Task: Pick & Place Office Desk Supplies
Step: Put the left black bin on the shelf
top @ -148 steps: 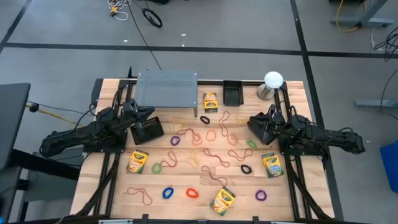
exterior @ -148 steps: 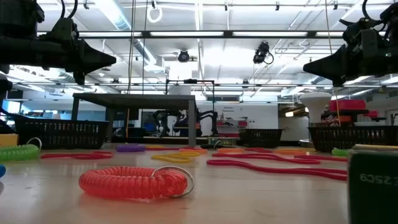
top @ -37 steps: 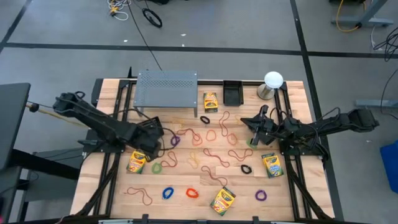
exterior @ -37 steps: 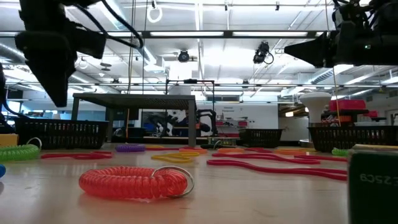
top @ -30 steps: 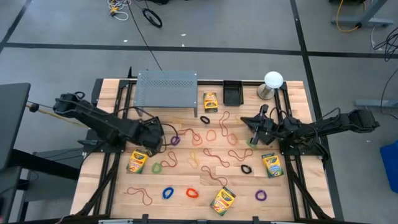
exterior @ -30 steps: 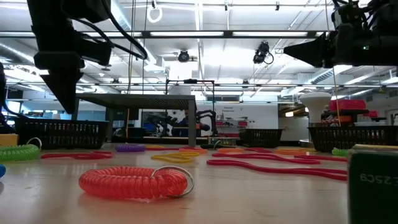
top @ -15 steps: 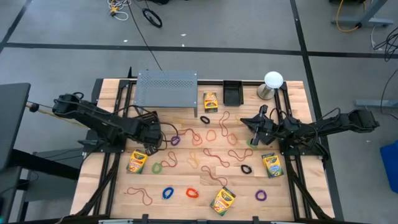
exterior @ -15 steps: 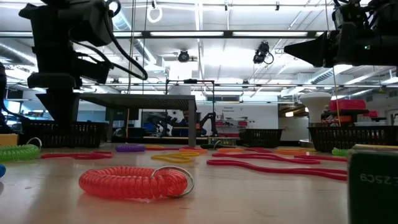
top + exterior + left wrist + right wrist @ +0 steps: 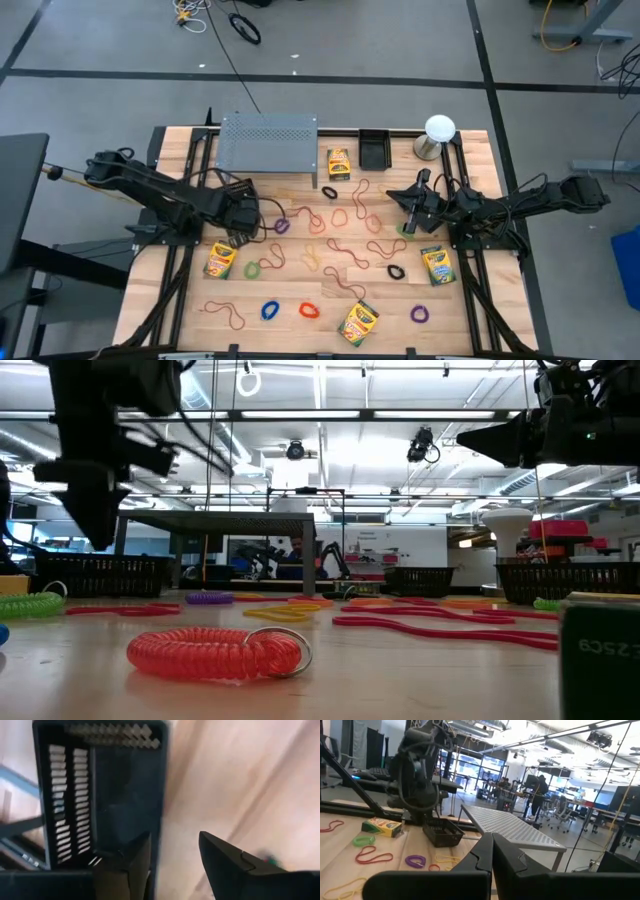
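Spacing is what I watch here: my left hand (image 9: 243, 222) hangs pointed down over the near edge of the small black mesh tray (image 9: 100, 795), its fingers (image 9: 225, 862) spread with nothing between them, and the nearest supply is the yellow-and-green crayon box (image 9: 221, 260), lying just toward me from that hand on the wooden bench (image 9: 290, 325), its long axis running roughly front to back. A purple spiral key ring sits just inward of the same hand. My right hand (image 9: 408, 207) waits raised at the other side with its fingers (image 9: 487, 852) pressed together, empty; a second crayon box (image 9: 436, 266) lies near it. So the left arm seems better placed for the first box. I take the boxes for crayon packs, and some lettering is readable.
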Controlling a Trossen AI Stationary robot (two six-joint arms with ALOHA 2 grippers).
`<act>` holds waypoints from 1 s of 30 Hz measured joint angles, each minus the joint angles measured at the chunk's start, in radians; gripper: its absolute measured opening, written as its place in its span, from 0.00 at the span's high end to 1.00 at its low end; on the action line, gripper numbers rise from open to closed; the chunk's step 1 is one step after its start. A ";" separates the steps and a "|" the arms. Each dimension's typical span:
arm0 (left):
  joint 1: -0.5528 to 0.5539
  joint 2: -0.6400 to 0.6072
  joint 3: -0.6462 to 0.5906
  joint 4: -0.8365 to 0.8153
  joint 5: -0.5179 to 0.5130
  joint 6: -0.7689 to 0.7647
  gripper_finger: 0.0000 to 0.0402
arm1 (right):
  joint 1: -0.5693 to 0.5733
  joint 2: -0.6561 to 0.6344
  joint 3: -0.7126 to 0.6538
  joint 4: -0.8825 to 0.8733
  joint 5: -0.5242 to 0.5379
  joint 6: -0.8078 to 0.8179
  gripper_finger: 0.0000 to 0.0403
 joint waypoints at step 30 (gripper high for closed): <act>-0.020 0.000 0.348 -0.095 0.090 0.062 0.99 | 0.000 0.000 0.000 0.000 0.000 0.000 0.98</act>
